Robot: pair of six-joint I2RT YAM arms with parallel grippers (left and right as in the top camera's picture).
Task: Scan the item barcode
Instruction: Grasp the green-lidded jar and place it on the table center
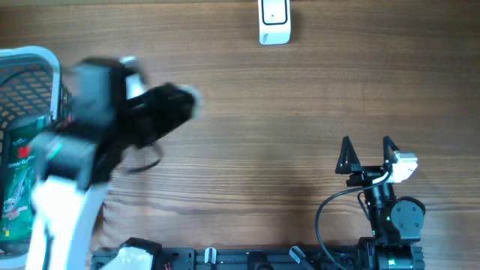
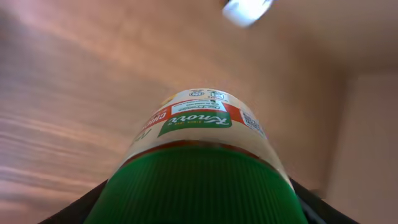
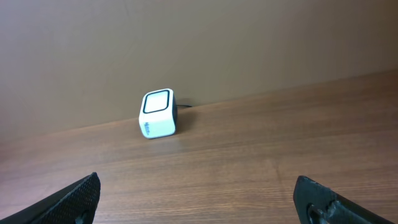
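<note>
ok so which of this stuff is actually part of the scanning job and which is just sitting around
For the job:
- Knorr jar, green lid, held in the left gripper
- white scanner, far side

Just lying about:
- basket at the left, with packets in it
- right gripper, open, holding nothing

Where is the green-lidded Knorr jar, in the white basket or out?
Out: the green-lidded Knorr jar sits in the left gripper, over the wooden table.
</note>
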